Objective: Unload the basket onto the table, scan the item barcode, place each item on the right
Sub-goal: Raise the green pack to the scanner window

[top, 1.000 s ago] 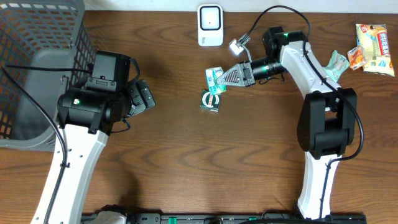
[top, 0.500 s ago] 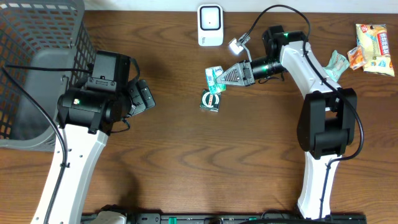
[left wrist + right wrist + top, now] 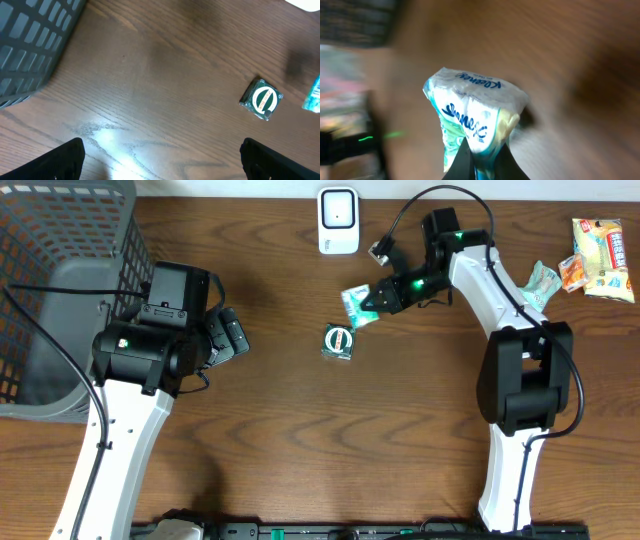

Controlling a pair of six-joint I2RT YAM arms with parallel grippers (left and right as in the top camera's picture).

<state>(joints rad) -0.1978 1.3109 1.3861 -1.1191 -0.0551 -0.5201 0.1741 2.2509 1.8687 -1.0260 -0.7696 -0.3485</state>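
A white and green Kleenex tissue packet (image 3: pixel 356 303) hangs above the table, below and a little right of the white barcode scanner (image 3: pixel 338 221) at the back edge. My right gripper (image 3: pixel 374 300) is shut on it. In the right wrist view, which is blurred, the packet (image 3: pixel 476 107) sticks up from between the closed fingertips of the right gripper (image 3: pixel 481 161). My left gripper (image 3: pixel 234 336) stands open and holds nothing, at the left by the basket. In its own view the left gripper (image 3: pixel 162 156) is over bare wood.
A small dark green packet with a round logo (image 3: pixel 339 341) lies on the table just below the held one, also seen as the green packet (image 3: pixel 261 98). A grey mesh basket (image 3: pixel 55 275) fills the far left. Snack packets (image 3: pixel 598 255) lie at the far right.
My right wrist has turned and shifted slightly right and back, taking the tissue packet with it. The left arm has not moved.
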